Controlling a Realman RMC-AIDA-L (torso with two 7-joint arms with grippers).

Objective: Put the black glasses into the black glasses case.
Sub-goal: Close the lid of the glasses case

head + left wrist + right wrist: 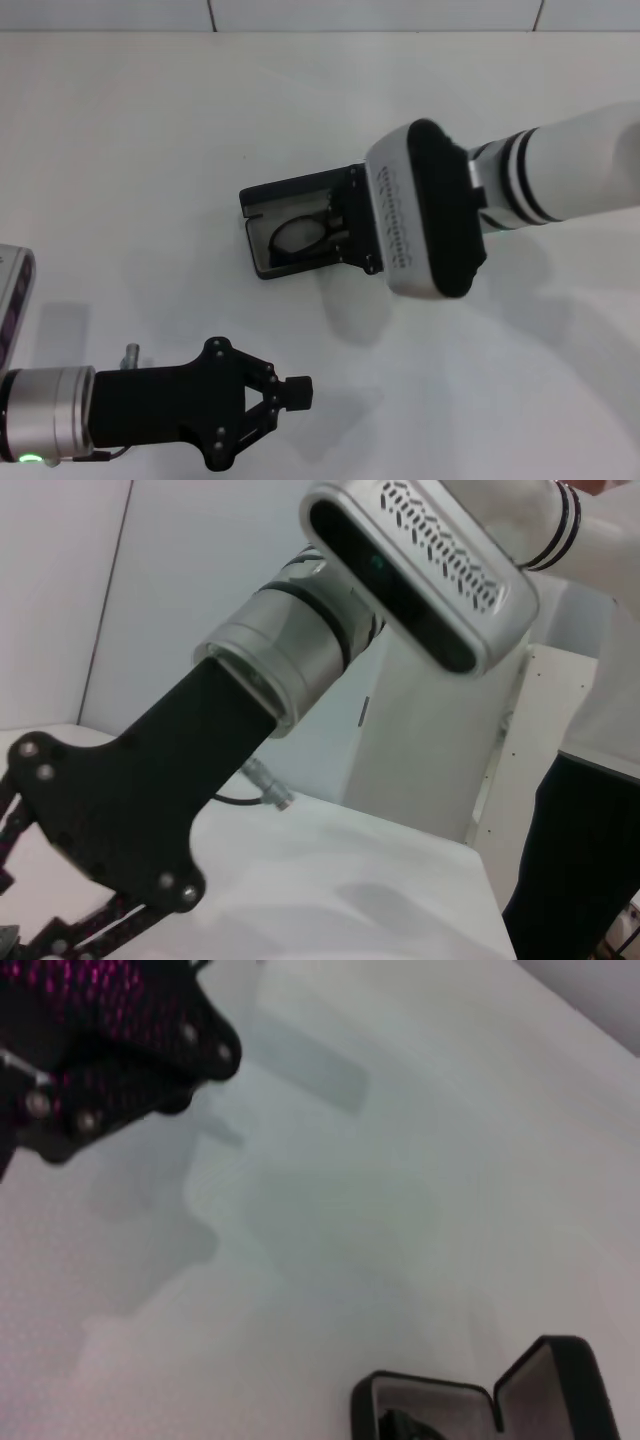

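Since the case lies open: black glasses (298,234) sit inside the black glasses case (290,191) on the table (150,150).
Right gripper (348,228): over the case, finger state unclear.
Left gripper (290,394): idle near, fingers narrow.
Advice: withdraw straight, avoid snagging the frame.

A black gripper (60,920) on a silver wrist (285,655) reaches down over the white desk (330,880), its jaws out of frame. A silver camera housing (420,565) sits above the wrist.
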